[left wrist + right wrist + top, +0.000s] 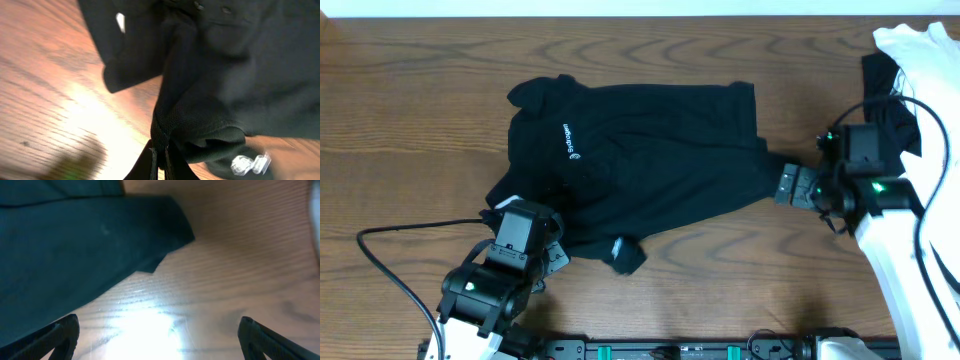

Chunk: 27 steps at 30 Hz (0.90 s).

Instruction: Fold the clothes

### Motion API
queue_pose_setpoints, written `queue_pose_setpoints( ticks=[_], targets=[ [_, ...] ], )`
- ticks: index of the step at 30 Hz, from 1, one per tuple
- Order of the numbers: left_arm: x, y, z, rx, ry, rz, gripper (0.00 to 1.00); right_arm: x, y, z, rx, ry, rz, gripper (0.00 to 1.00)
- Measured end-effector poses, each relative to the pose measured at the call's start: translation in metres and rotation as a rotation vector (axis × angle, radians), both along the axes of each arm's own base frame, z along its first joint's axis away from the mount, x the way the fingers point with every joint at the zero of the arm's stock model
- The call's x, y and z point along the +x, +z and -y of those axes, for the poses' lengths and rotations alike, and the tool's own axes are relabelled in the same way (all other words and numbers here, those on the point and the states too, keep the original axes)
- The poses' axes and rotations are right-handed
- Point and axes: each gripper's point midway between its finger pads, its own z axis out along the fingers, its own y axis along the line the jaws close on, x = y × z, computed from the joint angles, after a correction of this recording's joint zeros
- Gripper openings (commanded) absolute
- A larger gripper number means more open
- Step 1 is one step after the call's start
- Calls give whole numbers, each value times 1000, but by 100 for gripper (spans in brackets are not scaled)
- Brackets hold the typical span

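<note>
One black T-shirt [650,160]: lies rumpled across the middle of one wooden table [420,120], with one small white logo [570,140] toward 10 o'clock. At 7 o'clock, one left gripper [548,252]: pinches tight on a fold of that shirt. At 3 o'clock, one right gripper [790,185]: stands with jaws wide, grips nothing, just beside the shirt's corner. At 2 o'clock, two more pieces heaped: one white garment [915,50], one black garment [885,80].

Brown wood-grain table [420,60], bright glare patch [145,325] on its surface
</note>
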Motion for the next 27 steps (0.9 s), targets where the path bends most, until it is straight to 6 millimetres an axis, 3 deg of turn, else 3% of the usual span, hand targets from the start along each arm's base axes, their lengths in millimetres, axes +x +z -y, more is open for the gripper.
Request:
queue_pose_setpoints(
  ticks=[7,11,19,27],
  targets=[
    [1,-3,-15,77,29,-10,6,13,-65,-3,9,5,-169,98],
    [2,-4,-22,94,56,-14,6,10,-87,-5,19,8,-235,98],
    [2,-5,-27,116,72,-20,6,21,-91,-8,32,10,-202,96],
    [2,-2,-45,210,111,-5,6,26,-90,-9,59,-43,-182,95]
  ],
)
